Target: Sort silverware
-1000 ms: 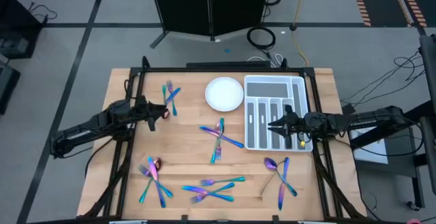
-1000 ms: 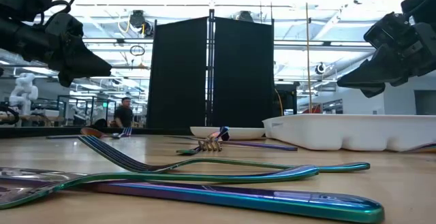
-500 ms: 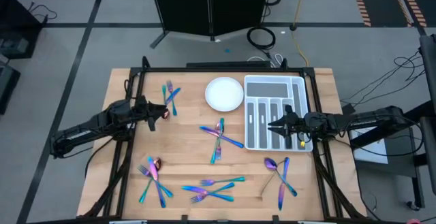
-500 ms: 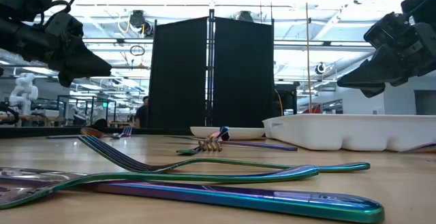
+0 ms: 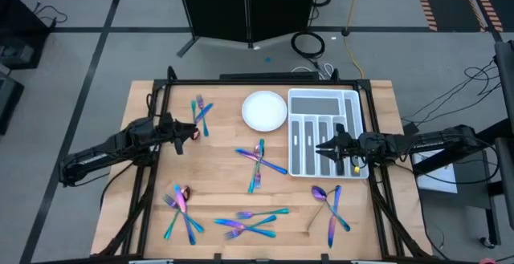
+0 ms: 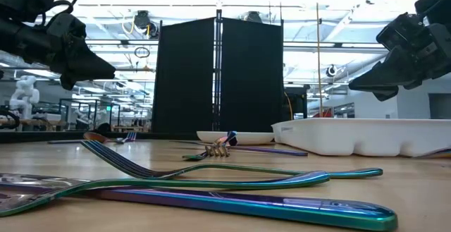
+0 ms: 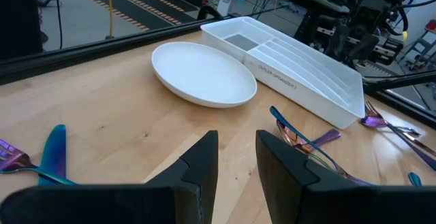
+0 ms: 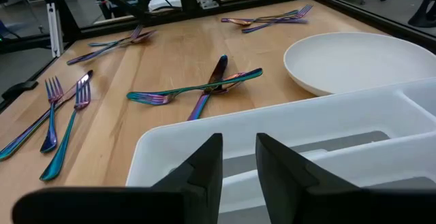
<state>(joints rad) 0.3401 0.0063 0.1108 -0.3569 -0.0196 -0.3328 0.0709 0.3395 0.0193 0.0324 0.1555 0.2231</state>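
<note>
Silverware (image 5: pixel 259 164) all loose on the table around the cutlery tray (image 5: pixel 324 132), none sorted.
Left gripper (image 5: pixel 190 133) and right gripper (image 5: pixel 320 147) hover slightly parted, holding nothing; crossed pieces could snag and lift together.

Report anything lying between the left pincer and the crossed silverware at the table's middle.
Nothing visible: bare wood separates the left pincer from the crossed iridescent metal silverware; the round white plate sits off to the far side.
</note>
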